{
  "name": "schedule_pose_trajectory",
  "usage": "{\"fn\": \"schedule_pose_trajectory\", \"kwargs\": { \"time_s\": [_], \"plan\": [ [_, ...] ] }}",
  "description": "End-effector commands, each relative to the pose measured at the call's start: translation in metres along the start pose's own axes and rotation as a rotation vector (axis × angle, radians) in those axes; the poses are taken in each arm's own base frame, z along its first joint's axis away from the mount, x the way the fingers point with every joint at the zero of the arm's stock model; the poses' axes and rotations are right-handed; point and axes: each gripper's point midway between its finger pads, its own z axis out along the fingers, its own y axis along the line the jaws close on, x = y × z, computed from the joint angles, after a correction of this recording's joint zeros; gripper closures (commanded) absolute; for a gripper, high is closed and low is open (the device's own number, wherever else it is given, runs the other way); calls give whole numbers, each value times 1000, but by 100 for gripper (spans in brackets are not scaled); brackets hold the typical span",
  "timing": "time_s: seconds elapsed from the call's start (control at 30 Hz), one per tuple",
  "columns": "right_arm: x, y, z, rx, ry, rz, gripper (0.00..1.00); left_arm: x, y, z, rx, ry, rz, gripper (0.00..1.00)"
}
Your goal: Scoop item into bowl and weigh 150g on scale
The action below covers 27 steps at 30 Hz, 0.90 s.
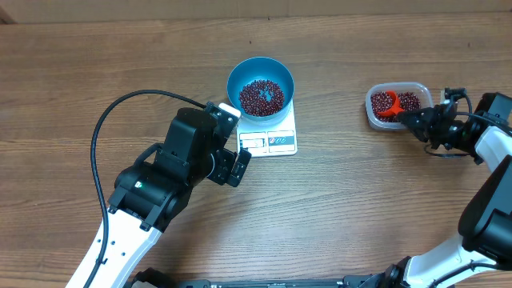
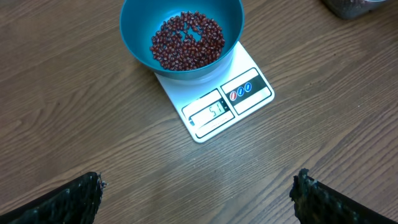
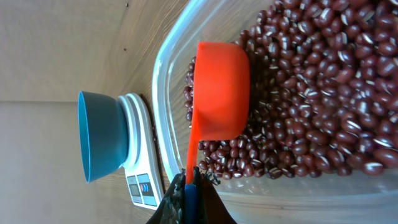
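Currently right jaws clench the orange scoop [image 3: 221, 90] resting among beans [image 3: 323, 93]; left jaws gape wide before the scale [image 2: 217, 109].

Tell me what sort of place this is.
Probably a robot lab bench staged for kitchen weighing: wooden table, scale under a blue bowl of beans, clear tub with an orange scoop.

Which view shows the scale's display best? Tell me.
Left wrist: the scale sits close, its display facing the camera. Overhead shows it small, digits unreadable; right wrist catches only a sideways sliver under the bowl.
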Motion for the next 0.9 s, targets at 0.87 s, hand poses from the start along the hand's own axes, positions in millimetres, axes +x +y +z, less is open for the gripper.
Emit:
{"fn": "schedule_pose_trajectory", "kwargs": {
  "time_s": [0.87],
  "plan": [
    [-5,12,-40,-247,-42,143,96,-7,0,-6,10,-26,11,0]
  ]
}}
